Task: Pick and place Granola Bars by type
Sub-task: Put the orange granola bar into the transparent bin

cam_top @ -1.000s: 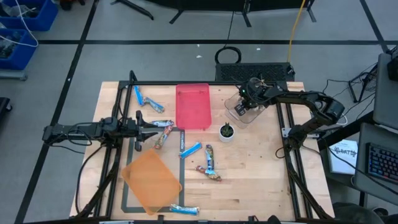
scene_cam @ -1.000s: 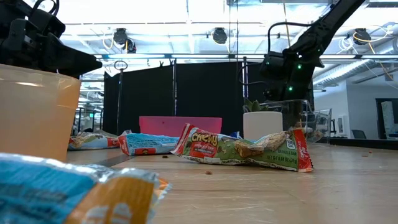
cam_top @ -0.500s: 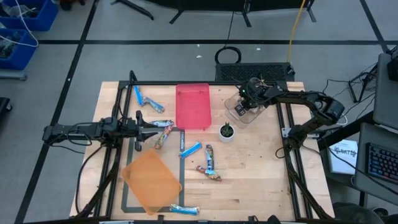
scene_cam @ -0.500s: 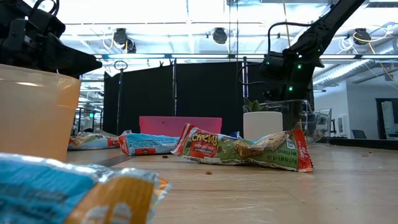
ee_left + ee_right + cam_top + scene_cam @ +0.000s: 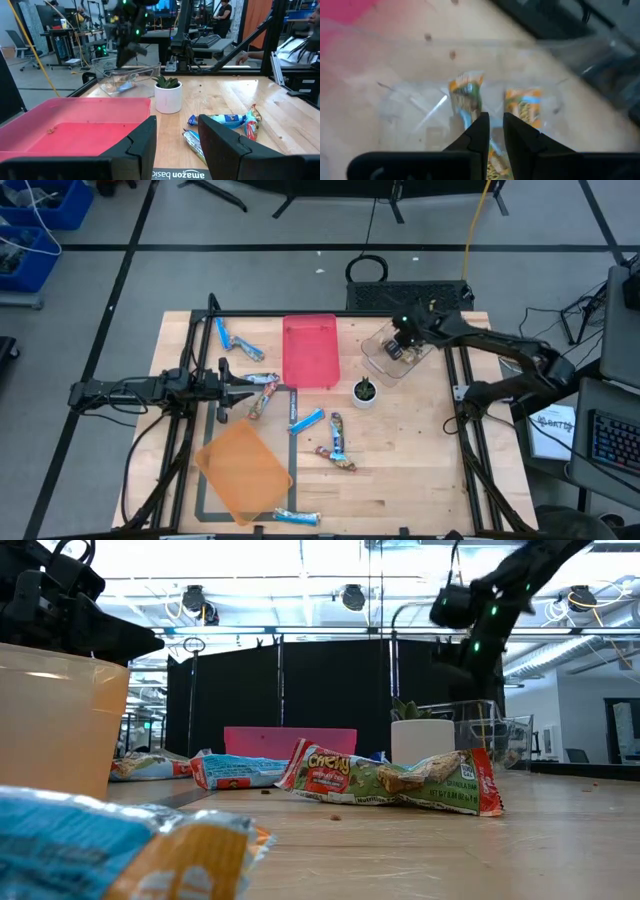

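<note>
Several granola bars lie flat on the table: blue ones (image 5: 222,332) by the far left corner, a blue one (image 5: 307,420) and multicolour ones (image 5: 337,435) near the middle, and one (image 5: 297,517) at the near edge. Two bars (image 5: 467,95) (image 5: 524,107) lie in a clear bin (image 5: 385,358). My right gripper (image 5: 405,343) hangs above that bin, its fingers (image 5: 480,131) a narrow gap apart and empty. My left gripper (image 5: 250,388) waits open, level over the table's left side, next to a multicolour bar (image 5: 265,398).
A pink tray (image 5: 310,350) sits at the far middle and an orange tray (image 5: 242,470) at the near left. A small potted plant in a white cup (image 5: 365,391) stands between the pink tray and the clear bin. Bare wood lies at the near right.
My right gripper has risen out of the clear bin. The bars in the bin stay where they were.
</note>
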